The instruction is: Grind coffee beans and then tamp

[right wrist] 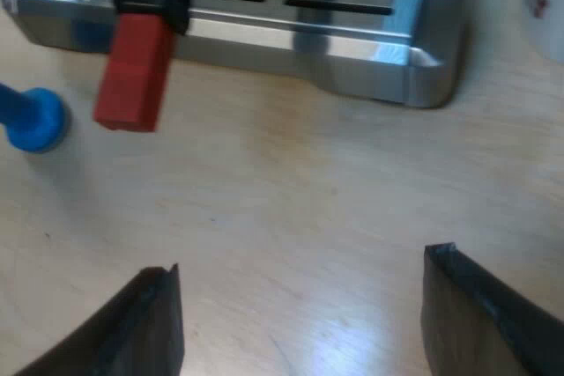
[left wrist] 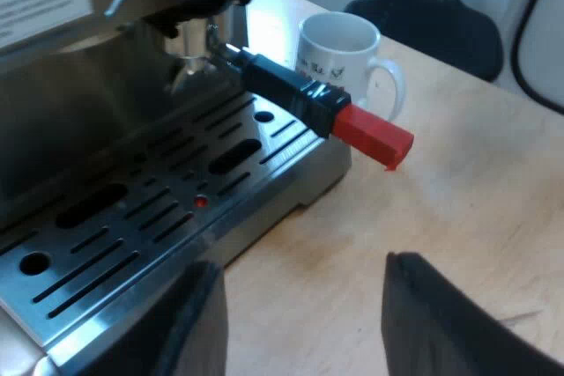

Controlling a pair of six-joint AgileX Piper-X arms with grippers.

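The metal holder (left wrist: 196,48) is locked into the espresso machine's (left wrist: 79,85) front, and its dark handle (left wrist: 286,87) sticks out over the drip tray (left wrist: 150,217) to a red end (left wrist: 372,136). My left gripper (left wrist: 295,319) is open above the wooden table, short of the red end and apart from it. My right gripper (right wrist: 300,314) is open too, over bare table in front of the drip tray's edge (right wrist: 264,37). The handle's red end (right wrist: 132,72) overhangs that edge. A blue tamper (right wrist: 31,118) lies on the table near the red end.
A white mug (left wrist: 344,63) stands on the wooden table (left wrist: 441,217) just beyond the handle, beside the machine. A dark chair (left wrist: 432,15) is past the table's edge. Bare wood lies between both grippers and the drip tray.
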